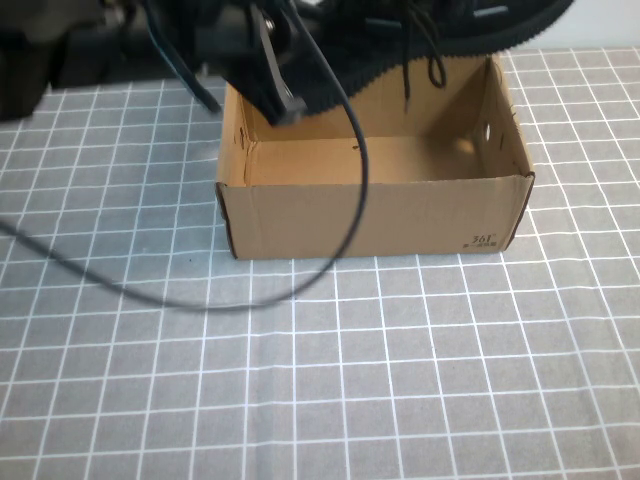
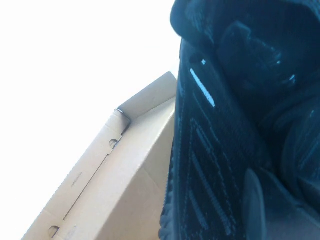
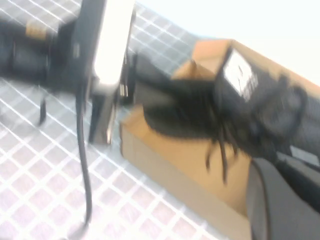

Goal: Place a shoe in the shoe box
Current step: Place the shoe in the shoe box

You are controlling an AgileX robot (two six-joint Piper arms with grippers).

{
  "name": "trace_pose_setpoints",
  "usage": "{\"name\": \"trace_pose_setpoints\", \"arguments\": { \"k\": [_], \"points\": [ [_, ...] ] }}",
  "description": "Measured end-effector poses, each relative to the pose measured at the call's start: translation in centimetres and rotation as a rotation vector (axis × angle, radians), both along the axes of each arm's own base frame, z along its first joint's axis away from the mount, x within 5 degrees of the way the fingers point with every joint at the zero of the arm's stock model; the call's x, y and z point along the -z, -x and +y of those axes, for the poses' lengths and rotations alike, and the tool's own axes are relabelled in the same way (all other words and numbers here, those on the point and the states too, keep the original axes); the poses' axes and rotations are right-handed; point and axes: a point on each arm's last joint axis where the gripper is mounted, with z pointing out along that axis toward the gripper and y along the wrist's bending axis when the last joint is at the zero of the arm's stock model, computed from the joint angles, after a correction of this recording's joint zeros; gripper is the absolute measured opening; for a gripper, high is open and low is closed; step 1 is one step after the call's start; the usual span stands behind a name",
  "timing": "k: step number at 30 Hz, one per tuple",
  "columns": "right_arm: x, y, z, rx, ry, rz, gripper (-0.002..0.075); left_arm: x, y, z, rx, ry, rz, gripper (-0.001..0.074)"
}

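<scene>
Only the left [image 1: 285,95] gripper held the shoe [image 1: 440,40] in clenched jaws above the shoe box [image 1: 375,215].

Table [image 1: 400,380] covered in grey cloth with white grid lines; shoe box [image 1: 375,215] sits directly on it, open top up, small black print at near right corner; black cable [image 1: 200,303] loops in the air above table left of and in front of shoe box
</scene>
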Motion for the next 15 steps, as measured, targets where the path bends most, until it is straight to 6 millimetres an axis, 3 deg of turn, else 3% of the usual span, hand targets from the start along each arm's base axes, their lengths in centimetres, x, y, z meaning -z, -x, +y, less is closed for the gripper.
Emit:
{"name": "trace_pose_setpoints", "arguments": {
  "k": [7,15],
  "points": [
    [3.3,1.9,-2.7,0.116,0.097,0.076,-0.0013,0.3,-4.4,1.2,0.091,-0.081,0.054,0.0021],
    [5.4,4.3,-5.7,0.249,0.122,0.102,-0.0015,2.9,-9.4,1.4,0.096,-0.211,0.093,0.0021]
  ]
}}
